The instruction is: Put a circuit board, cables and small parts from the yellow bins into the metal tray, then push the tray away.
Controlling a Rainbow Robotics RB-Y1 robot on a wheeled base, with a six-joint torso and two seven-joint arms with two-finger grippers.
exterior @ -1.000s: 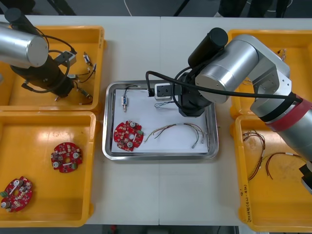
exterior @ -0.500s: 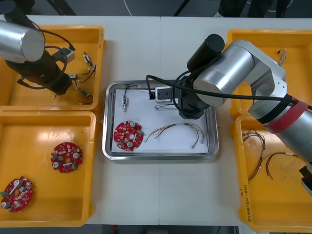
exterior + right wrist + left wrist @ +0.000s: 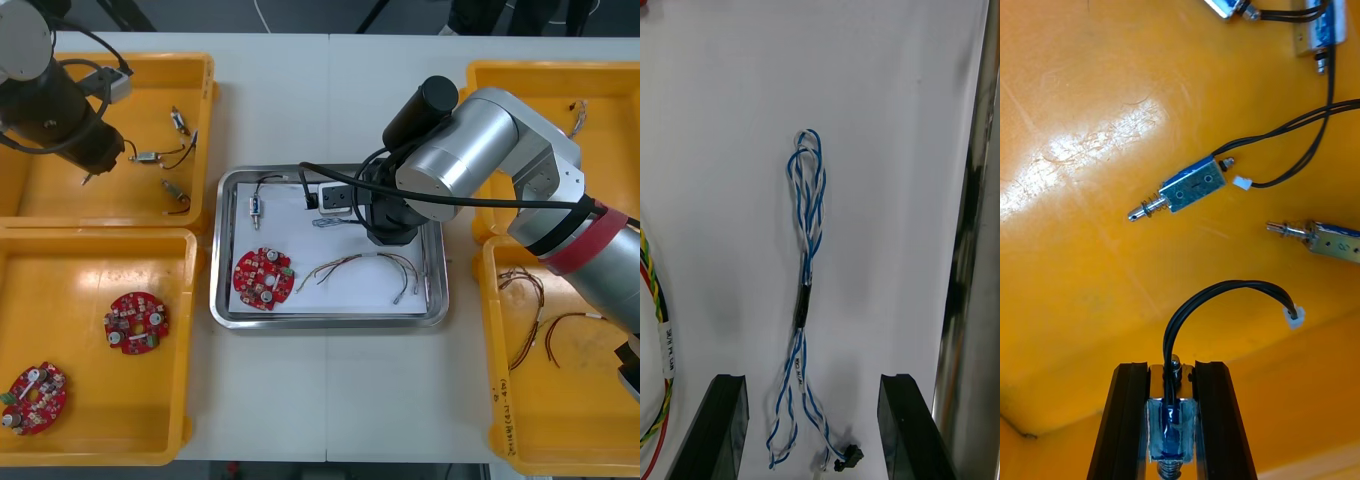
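Note:
My right gripper (image 3: pixel 812 424) hangs open low over the metal tray (image 3: pixel 225 300), near its far edge. Between its fingers (image 3: pixel 721 427) a twisted blue and white cable (image 3: pixel 809 225) lies loose on the tray's white inside. In the front view this cable (image 3: pixel 331 221) lies just left of the right gripper (image 3: pixel 345 208). The tray also holds a round red circuit board (image 3: pixel 263 278), a red and yellow cable (image 3: pixel 365 264) and a small metal part (image 3: pixel 255 210). My left gripper (image 3: pixel 1171 420) is shut on a small metal part (image 3: pixel 1171 435) with a black cable (image 3: pixel 1225 289), above the far left yellow bin (image 3: pixel 60 200).
Loose small metal parts (image 3: pixel 1187 187) lie in the far left bin, under the left gripper (image 3: pixel 90 172). Two circuit boards (image 3: pixel 137 322) sit in the near left bin. Red and yellow cables (image 3: pixel 540 320) lie in the near right bin. The tray's shiny rim (image 3: pixel 970 225) runs beside one right finger.
My right gripper has opened and let go of the blue and white cable, which now lies in the tray. My left arm has risen over its bin, still gripping the small part.

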